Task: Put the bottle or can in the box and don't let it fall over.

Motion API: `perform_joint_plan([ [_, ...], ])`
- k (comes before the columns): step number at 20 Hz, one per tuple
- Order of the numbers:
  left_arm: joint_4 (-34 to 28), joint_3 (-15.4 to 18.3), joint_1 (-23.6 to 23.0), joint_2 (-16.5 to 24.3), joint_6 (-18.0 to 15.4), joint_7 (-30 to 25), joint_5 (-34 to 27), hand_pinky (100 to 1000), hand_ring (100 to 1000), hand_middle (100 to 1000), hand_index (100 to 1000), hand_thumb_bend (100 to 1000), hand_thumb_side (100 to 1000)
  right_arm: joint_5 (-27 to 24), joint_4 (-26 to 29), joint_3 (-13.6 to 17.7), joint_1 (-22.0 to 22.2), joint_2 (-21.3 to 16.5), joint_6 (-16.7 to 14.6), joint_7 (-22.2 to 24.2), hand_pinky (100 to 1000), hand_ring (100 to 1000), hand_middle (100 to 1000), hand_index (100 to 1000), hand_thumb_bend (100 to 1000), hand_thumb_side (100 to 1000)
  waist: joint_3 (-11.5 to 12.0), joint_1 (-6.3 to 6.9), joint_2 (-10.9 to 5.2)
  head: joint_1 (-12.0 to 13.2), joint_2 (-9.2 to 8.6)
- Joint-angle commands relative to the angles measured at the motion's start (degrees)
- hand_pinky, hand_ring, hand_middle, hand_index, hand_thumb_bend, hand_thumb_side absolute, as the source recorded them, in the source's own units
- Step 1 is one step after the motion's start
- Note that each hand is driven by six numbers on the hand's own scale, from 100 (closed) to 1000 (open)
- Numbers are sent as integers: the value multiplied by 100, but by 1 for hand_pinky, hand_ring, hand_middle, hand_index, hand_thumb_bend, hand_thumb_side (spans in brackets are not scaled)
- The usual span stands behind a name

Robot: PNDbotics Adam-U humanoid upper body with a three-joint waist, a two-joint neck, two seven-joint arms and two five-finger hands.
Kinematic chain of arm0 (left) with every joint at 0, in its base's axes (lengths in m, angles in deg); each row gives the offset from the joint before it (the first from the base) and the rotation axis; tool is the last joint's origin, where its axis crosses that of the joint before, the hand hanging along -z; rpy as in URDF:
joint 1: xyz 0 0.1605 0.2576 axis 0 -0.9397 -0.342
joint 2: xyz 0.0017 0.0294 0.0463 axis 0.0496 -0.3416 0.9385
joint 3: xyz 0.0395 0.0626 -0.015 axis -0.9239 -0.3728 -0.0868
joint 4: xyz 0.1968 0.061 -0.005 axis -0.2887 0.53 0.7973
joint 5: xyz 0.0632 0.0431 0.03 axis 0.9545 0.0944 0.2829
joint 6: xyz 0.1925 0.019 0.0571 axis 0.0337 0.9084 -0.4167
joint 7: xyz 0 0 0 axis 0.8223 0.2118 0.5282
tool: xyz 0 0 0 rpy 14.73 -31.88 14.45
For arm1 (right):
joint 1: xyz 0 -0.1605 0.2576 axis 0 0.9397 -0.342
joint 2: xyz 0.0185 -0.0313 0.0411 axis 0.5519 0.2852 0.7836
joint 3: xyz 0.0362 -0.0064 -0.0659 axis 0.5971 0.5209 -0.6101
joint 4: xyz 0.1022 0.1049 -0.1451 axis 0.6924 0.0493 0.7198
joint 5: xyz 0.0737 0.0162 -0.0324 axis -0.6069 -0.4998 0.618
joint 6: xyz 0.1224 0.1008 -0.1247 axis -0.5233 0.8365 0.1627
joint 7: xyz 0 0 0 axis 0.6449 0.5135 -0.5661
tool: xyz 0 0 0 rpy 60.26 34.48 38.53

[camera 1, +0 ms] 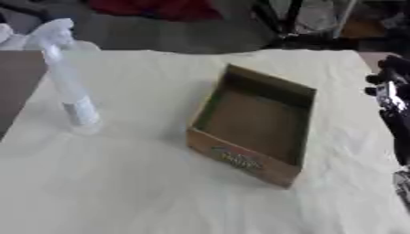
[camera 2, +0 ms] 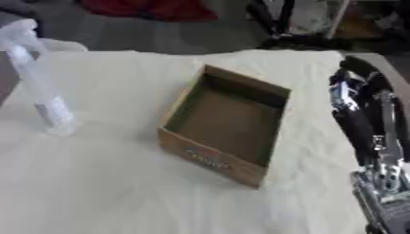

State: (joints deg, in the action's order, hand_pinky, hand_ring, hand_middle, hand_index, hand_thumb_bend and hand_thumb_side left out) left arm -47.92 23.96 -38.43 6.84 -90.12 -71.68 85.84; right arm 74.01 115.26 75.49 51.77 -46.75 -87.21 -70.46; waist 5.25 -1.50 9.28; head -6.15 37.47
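I see the open cardboard box (camera 1: 255,123) lying empty on the white cloth (camera 1: 128,183). Well left of the box stands a clear spray bottle (camera 1: 68,75), upright. My right hand (camera 1: 392,89) shows right of it.

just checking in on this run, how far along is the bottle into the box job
Nothing looks done yet: the box sits open and empty on the white cloth. The clear bottle stands upright to the box's left, untouched. Nothing is in hand: the right arm shows at the right edge, away from both, and its hand is clearly visible. Left to do: grasp the bottle, lift it over and stand it upright inside the box.
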Motion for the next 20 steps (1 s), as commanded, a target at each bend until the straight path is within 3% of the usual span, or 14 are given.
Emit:
perform_joint_plan([
  [1, 76, 8, 196, 43, -56, -71, 112, 907, 766, 831, 877, 322, 697, -20, 74, 8, -67, -129, -7, 23, 714, 740, 789, 825, 100, 520, -16, 35, -39, 44, -113],
  [9, 435, 41, 434, -196, -57, -143, 284, 909, 773, 839, 882, 309, 741, -18, 74, -20, -131, -114, 8, 33, 714, 740, 789, 824, 100, 527, -65, 53, 40, 78, -194],
  [20, 672, 75, 699, -395, -277, -65, 634, 912, 778, 839, 880, 345, 718, 8, 74, -61, -218, -79, 26, 46, 713, 740, 790, 823, 100, 540, -130, 57, 201, 160, -329],
])
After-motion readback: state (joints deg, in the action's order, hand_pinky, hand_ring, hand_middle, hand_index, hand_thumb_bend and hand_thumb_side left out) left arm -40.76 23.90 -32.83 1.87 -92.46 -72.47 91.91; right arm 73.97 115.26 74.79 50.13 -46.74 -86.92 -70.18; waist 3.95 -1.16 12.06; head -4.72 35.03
